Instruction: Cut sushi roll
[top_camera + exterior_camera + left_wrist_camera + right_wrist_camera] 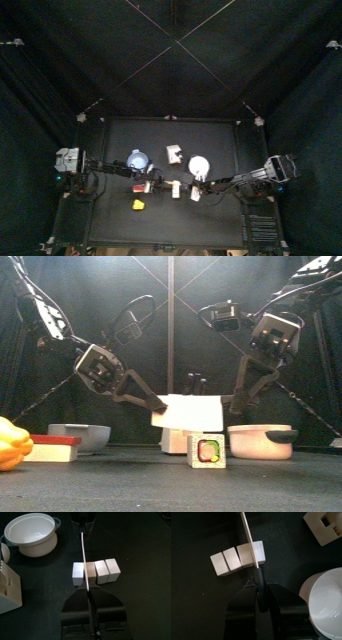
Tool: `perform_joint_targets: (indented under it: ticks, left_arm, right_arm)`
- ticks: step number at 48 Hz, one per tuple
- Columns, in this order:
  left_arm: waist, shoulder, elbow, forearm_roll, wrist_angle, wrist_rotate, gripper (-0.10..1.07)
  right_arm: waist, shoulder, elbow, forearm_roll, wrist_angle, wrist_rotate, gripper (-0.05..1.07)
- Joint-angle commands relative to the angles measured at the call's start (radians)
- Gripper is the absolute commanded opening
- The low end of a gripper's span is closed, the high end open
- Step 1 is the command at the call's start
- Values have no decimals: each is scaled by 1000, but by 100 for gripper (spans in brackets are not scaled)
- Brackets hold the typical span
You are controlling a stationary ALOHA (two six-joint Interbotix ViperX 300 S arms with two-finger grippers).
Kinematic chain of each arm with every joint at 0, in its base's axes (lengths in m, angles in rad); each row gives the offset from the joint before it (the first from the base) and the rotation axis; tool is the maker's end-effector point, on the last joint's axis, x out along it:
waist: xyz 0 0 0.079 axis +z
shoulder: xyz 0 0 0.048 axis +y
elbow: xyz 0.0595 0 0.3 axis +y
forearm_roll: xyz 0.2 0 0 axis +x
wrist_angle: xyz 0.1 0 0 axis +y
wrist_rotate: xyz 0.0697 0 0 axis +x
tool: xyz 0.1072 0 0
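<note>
Left wrist view shows the sushi roll [95, 572] lying mid-counter [40, 617], four white blocks side by side. The knife [83, 557] spans both arms: the left hand [88, 592] and right hand [258, 583] each pinch an end. Uneven pressing could twist the blade and scatter pieces.

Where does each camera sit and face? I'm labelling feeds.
Top: high overhead, facing straight down at the table; left arm, right arm show.
Front: table's front edge, facing level across; arms hang behind.
Left wrist: on that arm, facing along its jaws to the sushi roll.
Right wrist: likewise, from the opposite side.
Shared: both wrist views show roll and knife.
</note>
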Motion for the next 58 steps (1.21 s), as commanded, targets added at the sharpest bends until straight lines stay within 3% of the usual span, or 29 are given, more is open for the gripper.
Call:
perform_joint_targets:
  ticks: [1, 41, 58]
  left_arm:
    - [-6, 5, 14, 8, 26, 0, 22]
    - [-6, 28, 9, 9, 43, 0, 22]
    - [-6, 67, 8, 6, 41, -2, 22]
  right_arm:
    - [-5, -11, 11, 14, 25, 5, 36]
    - [-14, 11, 9, 12, 18, 3, 36]
    - [-23, 61, 2, 11, 11, -2, 36]
